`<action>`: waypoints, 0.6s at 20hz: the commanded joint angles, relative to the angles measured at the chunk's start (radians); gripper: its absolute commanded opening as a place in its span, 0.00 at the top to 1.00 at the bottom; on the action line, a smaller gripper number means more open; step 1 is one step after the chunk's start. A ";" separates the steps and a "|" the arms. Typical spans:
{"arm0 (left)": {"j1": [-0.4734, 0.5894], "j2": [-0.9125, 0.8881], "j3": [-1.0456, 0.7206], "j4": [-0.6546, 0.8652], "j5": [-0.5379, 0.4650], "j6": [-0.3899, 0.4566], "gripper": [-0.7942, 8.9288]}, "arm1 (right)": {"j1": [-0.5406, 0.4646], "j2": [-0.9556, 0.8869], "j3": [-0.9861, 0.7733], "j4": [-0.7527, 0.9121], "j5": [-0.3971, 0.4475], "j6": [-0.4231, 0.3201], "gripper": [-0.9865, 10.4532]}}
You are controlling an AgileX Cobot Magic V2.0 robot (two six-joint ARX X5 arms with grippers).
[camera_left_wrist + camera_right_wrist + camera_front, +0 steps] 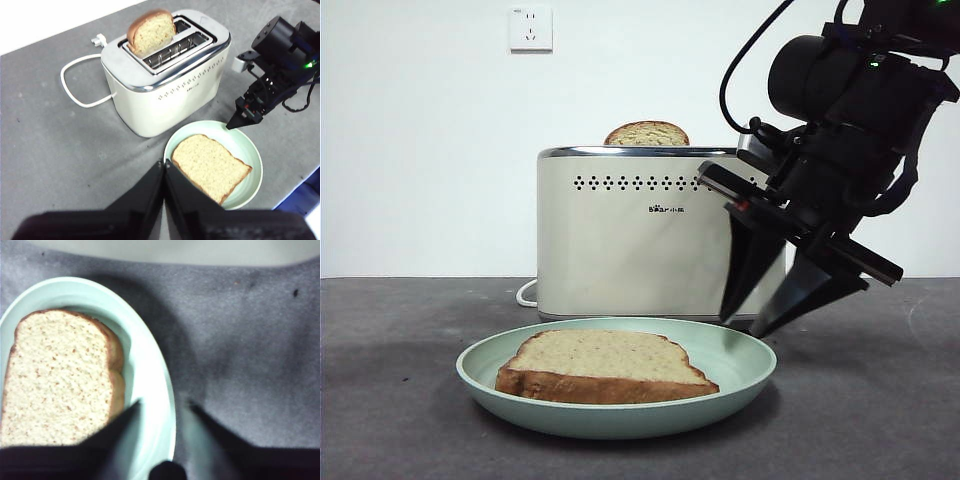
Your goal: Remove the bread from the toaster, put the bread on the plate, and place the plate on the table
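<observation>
The bread (605,366) is lying flat in the plate (740,358), and the plate is sitting on the tabletop (390,400) just in front of the toaster (620,240). A second slice (647,133) is standing upright in one toaster slot. The toaster's white cord (75,85) is lying on the tabletop beside it.

The right pincer (765,322) is hanging tilted over the plate's rim on the side away from the cord, its jaws spread and straddling that rim: in the right wrist view one jaw is sitting over the plate's inside near the crust, the other over bare tabletop outside. The left pincer (164,167) is hovering high above the plate's near edge with its jaws pressed together, holding nothing.

The bread looks delivered, so the plate seems to be what remains. The risks, as I judge them:

- The rim is thin and sloped, so a pinch taken too shallow could be slipping off as the plate lifts.
- The inner jaw is close to the crust; closing there could be nipping or shoving the slice.
- Gripping one edge only could be tipping the plate, letting the bread slide toward the low side
</observation>
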 commanded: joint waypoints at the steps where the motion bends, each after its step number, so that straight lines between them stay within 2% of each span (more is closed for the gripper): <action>1: 0.000 -0.003 0.002 -0.002 -0.001 0.009 0.93 | 0.001 0.011 -0.003 0.006 0.000 -0.008 0.55; 4: 0.000 -0.003 0.002 -0.006 -0.001 0.009 0.93 | 0.001 -0.015 -0.003 0.002 -0.008 -0.019 0.55; 7: 0.000 -0.003 0.002 -0.016 -0.001 0.009 0.93 | 0.012 -0.129 -0.003 -0.047 -0.011 -0.041 0.56; 12: 0.000 -0.003 0.002 -0.016 0.003 0.009 0.93 | 0.092 -0.430 -0.003 -0.284 -0.011 -0.156 0.56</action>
